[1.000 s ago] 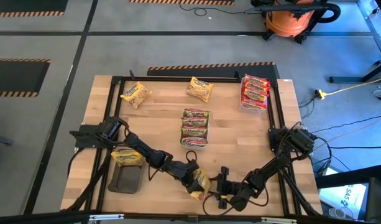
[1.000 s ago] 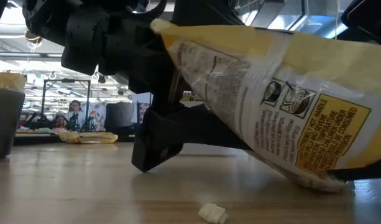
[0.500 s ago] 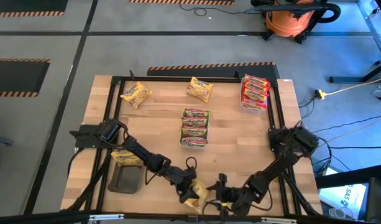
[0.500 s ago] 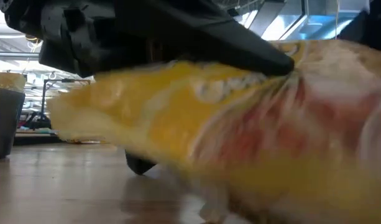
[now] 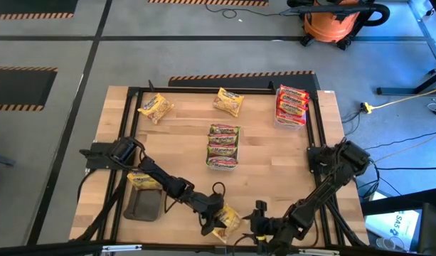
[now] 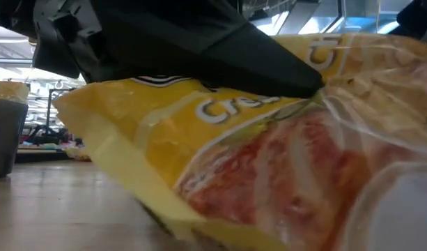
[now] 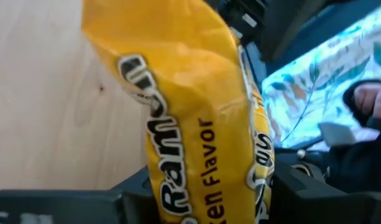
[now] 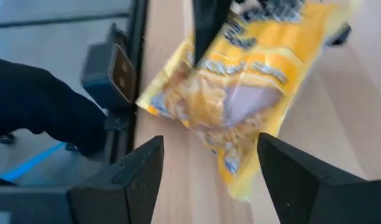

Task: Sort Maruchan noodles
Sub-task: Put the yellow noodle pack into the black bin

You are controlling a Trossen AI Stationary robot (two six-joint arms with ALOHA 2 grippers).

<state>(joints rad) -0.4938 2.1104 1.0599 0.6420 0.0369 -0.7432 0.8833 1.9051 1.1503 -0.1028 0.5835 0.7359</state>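
Left hand [image 5: 216, 222] clamped on yellow ramen packet [image 5: 227, 220], bottom centre of high view; right hand [image 5: 259, 225] beside, fingers apart.

The packet [image 5: 227, 220] at the table's [image 5: 274, 149] near edge is yellow with white lettering and an orange-red noodle picture. Beyond it a green-and-red packet row [image 5: 223, 146] lies mid-table; farther back lie two yellow packets [image 5: 155, 107] [image 5: 229, 101] and a red stack [image 5: 291, 104]. The tray [image 5: 144, 205] left of the packet is dark grey. Table pale wood, black frame
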